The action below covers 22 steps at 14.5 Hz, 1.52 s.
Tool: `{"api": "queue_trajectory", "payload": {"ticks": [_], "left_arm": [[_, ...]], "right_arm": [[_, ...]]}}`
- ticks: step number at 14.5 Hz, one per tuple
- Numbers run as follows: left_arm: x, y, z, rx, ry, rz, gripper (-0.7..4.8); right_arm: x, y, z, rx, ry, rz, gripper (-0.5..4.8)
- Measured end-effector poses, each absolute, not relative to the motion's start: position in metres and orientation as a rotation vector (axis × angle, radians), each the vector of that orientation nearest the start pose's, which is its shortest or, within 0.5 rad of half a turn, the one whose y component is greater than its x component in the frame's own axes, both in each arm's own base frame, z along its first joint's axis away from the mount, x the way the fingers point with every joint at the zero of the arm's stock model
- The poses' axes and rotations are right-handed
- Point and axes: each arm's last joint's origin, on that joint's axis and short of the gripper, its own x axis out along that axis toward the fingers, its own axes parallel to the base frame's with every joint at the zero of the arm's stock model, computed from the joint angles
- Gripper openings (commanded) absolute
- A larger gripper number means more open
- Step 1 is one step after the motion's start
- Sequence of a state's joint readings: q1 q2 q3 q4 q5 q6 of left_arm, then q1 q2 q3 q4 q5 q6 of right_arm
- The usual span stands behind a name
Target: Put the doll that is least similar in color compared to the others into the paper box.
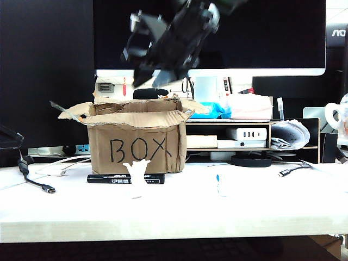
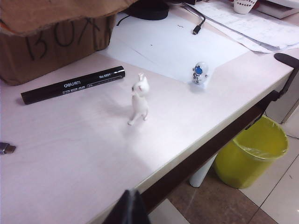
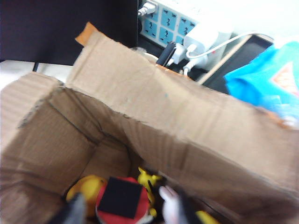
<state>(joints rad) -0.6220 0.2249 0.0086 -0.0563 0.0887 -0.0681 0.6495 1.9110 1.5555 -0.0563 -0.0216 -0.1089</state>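
Observation:
The paper box [image 1: 136, 138] stands left of the middle of the table, brown cardboard with "BOX" on its front and its torn flaps open. My right gripper [image 1: 145, 75] hangs blurred above the box's opening. In the right wrist view its fingers stand apart [image 3: 122, 212] over the inside of the box [image 3: 154, 116]. The doll [image 3: 88, 189], a blurred yellow rounded shape, lies on the box's floor, partly behind a red disc with a black square [image 3: 121, 200]. My left gripper [image 2: 131, 210] is shut and empty, off the table's front edge.
A white figure with raised arms [image 1: 136, 175] and a black marker [image 1: 126, 178] are in front of the box. A tiny white figure with a blue mark [image 1: 219, 182] stands to the right. More yellow pieces [image 3: 149, 179] lie in the box. A shelf [image 1: 255, 136] and a monitor stand behind. A yellow bin [image 2: 250, 151] sits on the floor.

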Motion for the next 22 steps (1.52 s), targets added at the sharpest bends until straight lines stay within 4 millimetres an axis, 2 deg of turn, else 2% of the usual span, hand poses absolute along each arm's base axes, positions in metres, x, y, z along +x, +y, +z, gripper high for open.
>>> {"api": "queue_trajectory", "payload": {"ticks": [1, 2, 4, 6, 8, 10, 11, 12, 14, 18, 20, 21, 22], "left_arm": [[0.086, -0.065, 0.142, 0.009, 0.292, -0.696, -0.05], [0.086, -0.065, 0.142, 0.009, 0.292, -0.696, -0.05], [0.086, -0.065, 0.142, 0.009, 0.292, -0.696, -0.05], [0.086, -0.065, 0.142, 0.009, 0.292, -0.696, -0.05], [0.086, -0.065, 0.142, 0.009, 0.292, -0.696, -0.05], [0.086, -0.065, 0.142, 0.009, 0.292, -0.696, -0.05], [0.086, -0.065, 0.142, 0.009, 0.292, -0.696, -0.05], [0.086, -0.065, 0.142, 0.009, 0.292, -0.696, -0.05], [0.086, -0.065, 0.142, 0.009, 0.292, -0.696, -0.05], [0.089, -0.061, 0.143, -0.001, 0.285, -0.66, -0.05], [0.094, -0.049, 0.145, -0.023, 0.257, -0.539, -0.05], [0.097, -0.037, 0.15, -0.045, 0.2, -0.426, -0.05], [0.098, -0.032, 0.152, -0.052, 0.175, -0.376, -0.05]], "right_arm": [[0.352, 0.268, 0.293, -0.231, 0.358, 0.682, 0.65], [0.342, 0.26, 0.311, -0.228, 0.354, 0.682, -0.05], [0.319, 0.243, 0.344, -0.231, 0.363, 0.681, -0.06], [0.293, 0.223, 0.367, -0.25, 0.426, 0.681, -0.06], [0.266, 0.205, 0.384, -0.27, 0.482, 0.686, -0.06], [0.23, 0.186, 0.401, -0.278, 0.487, 0.707, -0.06], [0.215, 0.177, 0.401, -0.279, 0.484, 0.716, -0.06], [0.191, 0.162, 0.396, -0.263, 0.486, 0.725, -0.06], [0.156, 0.135, 0.378, -0.203, 0.47, 0.721, -0.06], [0.121, 0.105, 0.352, -0.116, 0.408, 0.71, -0.06], [0.11, 0.095, 0.333, -0.055, 0.371, 0.706, -0.06], [0.102, 0.087, 0.316, -0.042, 0.357, 0.694, -0.06], [0.098, 0.084, 0.311, -0.041, 0.35, 0.687, -0.06]]}}
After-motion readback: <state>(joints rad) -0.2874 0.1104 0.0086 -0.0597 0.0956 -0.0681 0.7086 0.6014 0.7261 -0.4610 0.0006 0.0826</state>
